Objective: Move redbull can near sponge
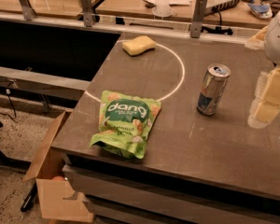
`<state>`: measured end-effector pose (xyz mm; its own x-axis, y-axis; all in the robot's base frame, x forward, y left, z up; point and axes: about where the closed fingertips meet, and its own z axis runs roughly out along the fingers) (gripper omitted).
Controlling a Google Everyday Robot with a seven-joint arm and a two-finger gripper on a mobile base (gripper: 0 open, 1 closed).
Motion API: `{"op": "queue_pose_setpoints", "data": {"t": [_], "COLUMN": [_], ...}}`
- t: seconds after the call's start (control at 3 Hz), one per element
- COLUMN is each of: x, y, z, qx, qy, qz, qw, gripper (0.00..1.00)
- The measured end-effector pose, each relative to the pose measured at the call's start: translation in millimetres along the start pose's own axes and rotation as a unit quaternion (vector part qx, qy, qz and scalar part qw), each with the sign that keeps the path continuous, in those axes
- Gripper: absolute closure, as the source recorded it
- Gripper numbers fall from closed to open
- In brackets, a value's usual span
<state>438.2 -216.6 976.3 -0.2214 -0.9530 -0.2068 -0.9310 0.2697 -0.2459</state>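
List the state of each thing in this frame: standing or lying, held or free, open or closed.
redbull can: upright on the table, free, apart from the sponge.
sponge: lying flat by the table's far edge, untouched.
green Dang snack bag: lying flat, face up, near the front edge.
cardboard box: on the floor, flaps open.
hand: right of the can, apart from it.

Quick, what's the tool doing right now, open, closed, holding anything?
Tool: at the right edge, beside the slim silver-and-blue metal can, apart from it; open.
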Motion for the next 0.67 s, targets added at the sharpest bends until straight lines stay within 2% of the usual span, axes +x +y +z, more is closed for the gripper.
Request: {"op": "queue_pose_setpoints", "data": {"t": [0.33,0.67], "x": [1.0,8.9], "y": [-0.5,-4.5], "z": [-0.7,-6.6], "qx": [0.001,0.005], "qy": [-0.006,-0.049], "qz": [0.004,0.037], "qw": [1.0,0.9981], "gripper": [0.0,0.0]}}
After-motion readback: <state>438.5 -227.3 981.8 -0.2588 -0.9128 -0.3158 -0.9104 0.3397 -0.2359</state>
